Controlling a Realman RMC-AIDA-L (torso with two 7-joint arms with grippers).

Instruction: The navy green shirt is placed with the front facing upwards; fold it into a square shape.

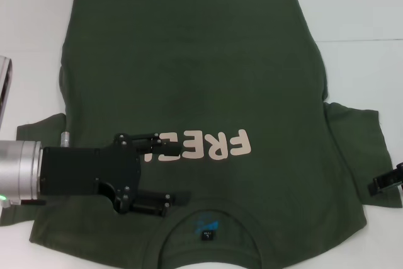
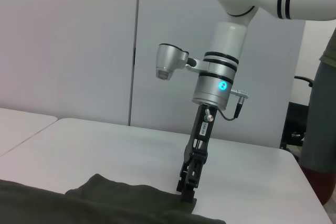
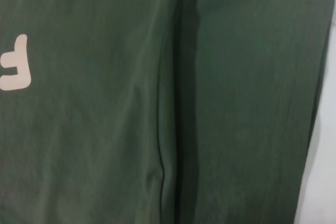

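Note:
The navy green shirt [image 1: 189, 61] lies spread flat on the white table [image 1: 359, 4], front up, collar and black neck label [image 1: 207, 235] at the near edge. Pink lettering [image 1: 220, 145] crosses the chest. My left gripper [image 1: 181, 173] hovers open over the chest, one finger covering the end of the lettering, nothing between its fingers. My right gripper [image 1: 385, 184] is at the outer edge of the right sleeve [image 1: 356, 137]; in the left wrist view the right gripper [image 2: 187, 193] points straight down with its tips on the sleeve hem [image 2: 131, 190]. The right wrist view shows that sleeve [image 3: 252, 103] and its seam.
A silver-white device [image 1: 4, 83] sits at the table's left edge. Bare table [image 2: 105, 145] lies beyond the right sleeve. A person in dark clothes [image 2: 319, 140] stands past the table's far corner, in front of grey wall panels.

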